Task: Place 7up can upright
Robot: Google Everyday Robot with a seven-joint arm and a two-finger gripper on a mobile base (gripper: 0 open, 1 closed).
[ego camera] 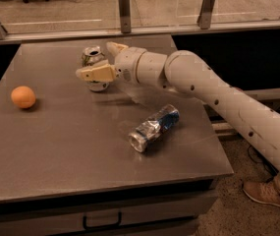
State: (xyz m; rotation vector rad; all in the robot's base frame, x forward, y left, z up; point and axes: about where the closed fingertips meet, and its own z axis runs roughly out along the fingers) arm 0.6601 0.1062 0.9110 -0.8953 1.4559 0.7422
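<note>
The 7up can (92, 56), dented silver with a green and white label, stands upright on the table (56, 146) at its far middle. My gripper (94, 60) reaches in from the right and straddles the can. The near finger (96, 73) crosses in front of the can's lower half. The far finger (115, 47) stands behind it to the right, a little apart from it. The fingers are spread wider than the can, so the gripper is open around it.
A crushed silver can with a blue label (154, 128) lies on its side in the middle right of the table. An orange (23, 97) sits at the left. A glass rail with posts (124, 9) runs behind the table. A person's shoe (263, 192) is on the floor at right.
</note>
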